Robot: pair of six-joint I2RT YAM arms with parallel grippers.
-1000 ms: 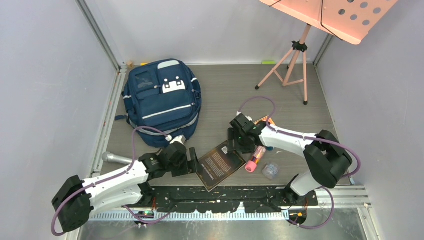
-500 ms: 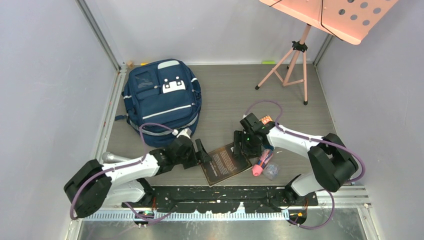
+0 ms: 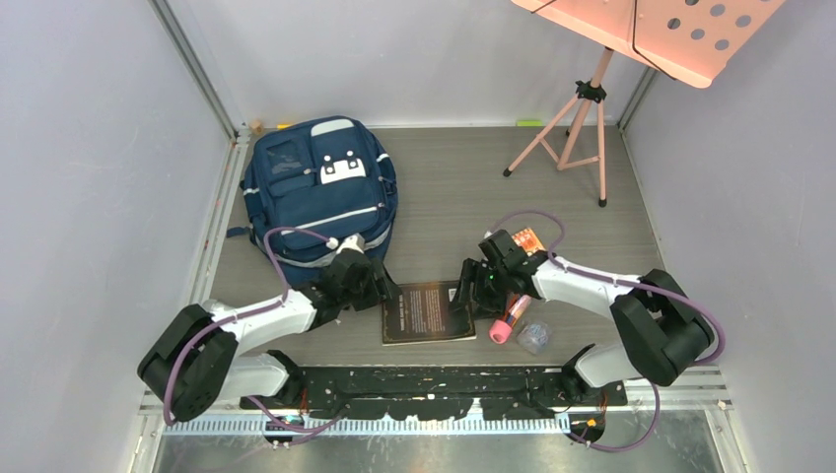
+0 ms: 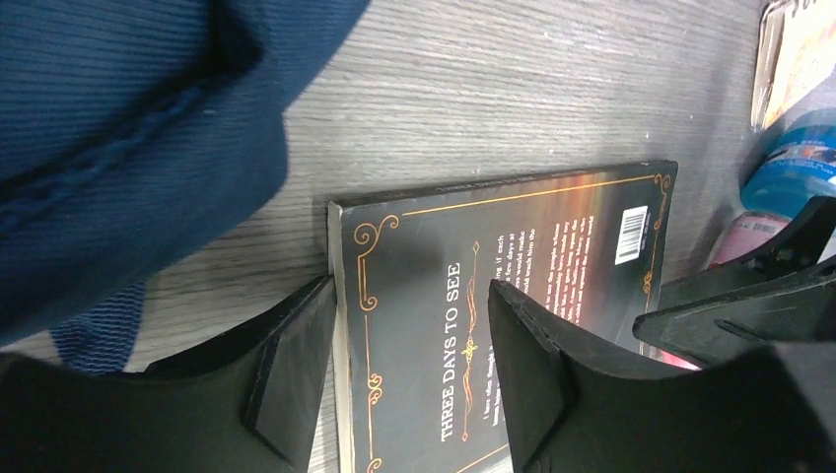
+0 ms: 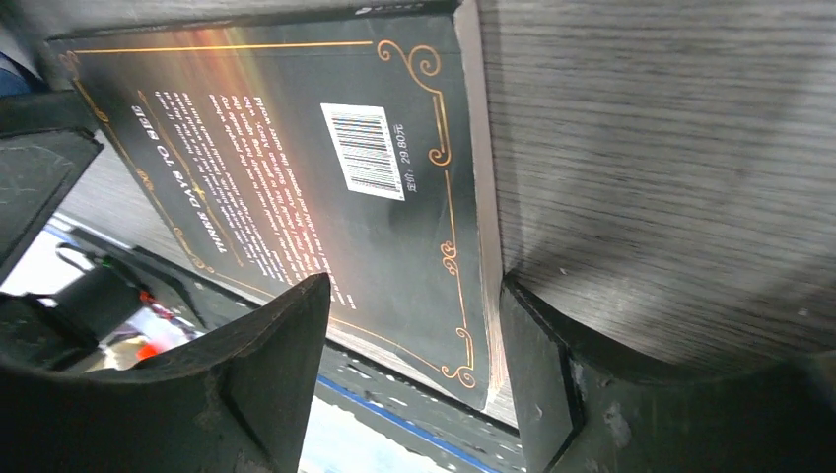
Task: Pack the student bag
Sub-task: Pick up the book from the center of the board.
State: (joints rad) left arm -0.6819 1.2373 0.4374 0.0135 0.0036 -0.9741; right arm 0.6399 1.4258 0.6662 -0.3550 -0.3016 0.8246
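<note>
- Broadly, the student bag lies flat at the far left of the table, its left side close to the wall rail and its near edge just beside the left end effector.
- We see a dark book lying flat between the two arms, its sides square to the table's near edge and its near side close to the black mounting rail.
- From the left wrist we see the left end effector's jaws apart and holding nothing. One finger is on the table just outside the book's pale page edge and the other is over the cover.
- The right end effector is likewise open and grips nothing. It straddles the opposite page edge, with one finger on bare table and one above the cover.
- Blue bag fabric fills the upper left of the left wrist view, with only a narrow strip of table between it and the book's corner.
- A pink tube and a small clear object crowd the book's right side.
- We find the widest bare stretch in the far middle, between the bag and the legs of the pink music stand.
</note>
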